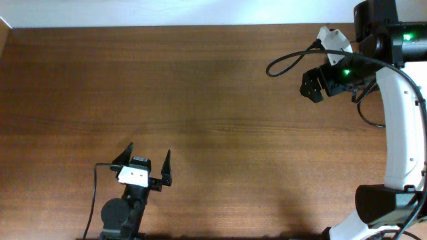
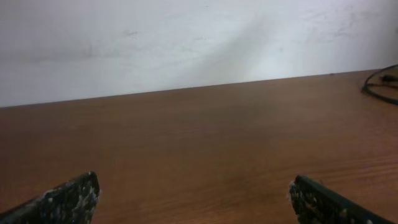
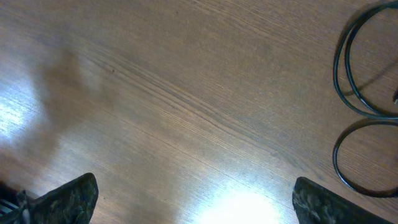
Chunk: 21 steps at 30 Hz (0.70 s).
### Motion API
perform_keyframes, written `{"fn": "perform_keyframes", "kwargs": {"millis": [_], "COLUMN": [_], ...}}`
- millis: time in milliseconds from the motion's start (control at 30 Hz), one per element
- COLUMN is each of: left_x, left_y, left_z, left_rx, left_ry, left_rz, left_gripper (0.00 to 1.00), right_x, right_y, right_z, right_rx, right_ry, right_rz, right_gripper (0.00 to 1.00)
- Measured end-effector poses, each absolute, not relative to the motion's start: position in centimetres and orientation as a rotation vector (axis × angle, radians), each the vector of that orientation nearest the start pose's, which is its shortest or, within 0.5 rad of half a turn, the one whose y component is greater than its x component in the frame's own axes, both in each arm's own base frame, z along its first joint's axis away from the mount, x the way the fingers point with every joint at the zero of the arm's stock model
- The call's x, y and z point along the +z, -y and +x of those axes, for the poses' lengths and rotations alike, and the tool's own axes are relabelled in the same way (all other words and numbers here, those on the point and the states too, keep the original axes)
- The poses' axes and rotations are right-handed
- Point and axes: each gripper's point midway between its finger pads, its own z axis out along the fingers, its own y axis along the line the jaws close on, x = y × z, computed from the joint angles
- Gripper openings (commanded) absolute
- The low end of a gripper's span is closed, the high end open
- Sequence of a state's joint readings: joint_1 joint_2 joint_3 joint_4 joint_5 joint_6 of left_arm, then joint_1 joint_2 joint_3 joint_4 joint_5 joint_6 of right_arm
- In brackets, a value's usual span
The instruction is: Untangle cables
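Lying on the brown wooden counter (image 3: 186,93), off to the side of the spread, empty jaws of the right gripper (image 3: 196,186), thin black flexible cables (image 3: 337,62), looking light and floppy, probably best pinched mid-loop; left gripper (image 2: 193,186) jaws gaping empty too.

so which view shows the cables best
Right wrist: the cables show as clear black loops at its right edge. Left wrist catches only a small far loop. Overhead, the right arm seems to hide them.
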<state>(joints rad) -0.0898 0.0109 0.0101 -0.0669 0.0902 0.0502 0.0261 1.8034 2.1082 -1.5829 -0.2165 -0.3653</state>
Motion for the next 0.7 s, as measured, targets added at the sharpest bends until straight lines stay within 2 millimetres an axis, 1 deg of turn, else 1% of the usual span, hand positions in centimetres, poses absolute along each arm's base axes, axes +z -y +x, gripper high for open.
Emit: {"fn": "perform_keyframes", "kwargs": {"millis": [133,267,700], "left_x": [15.97,15.94,15.92], "left_y": [3.74,3.22,3.18], "left_z": [24.33,24.41,24.41], "left_rx": [-0.047,-0.014,-0.012], "left_ry": [-1.620,-1.622,-1.623], "left_rz": [0.244,0.239,0.237], "left_gripper": [0.99,0.99,0.99], "right_x": [26.96,26.96,26.96], "right_y": [-4.65,-4.65,-4.65], "right_z": [36.53,36.53,36.53], "right_rx": [0.231,0.231,0.231], "right_ry": [-2.746,-2.745,-2.746], "right_rz": [-0.591,-0.592,-0.590], "right_gripper": [0.99,0.99,0.99]}}
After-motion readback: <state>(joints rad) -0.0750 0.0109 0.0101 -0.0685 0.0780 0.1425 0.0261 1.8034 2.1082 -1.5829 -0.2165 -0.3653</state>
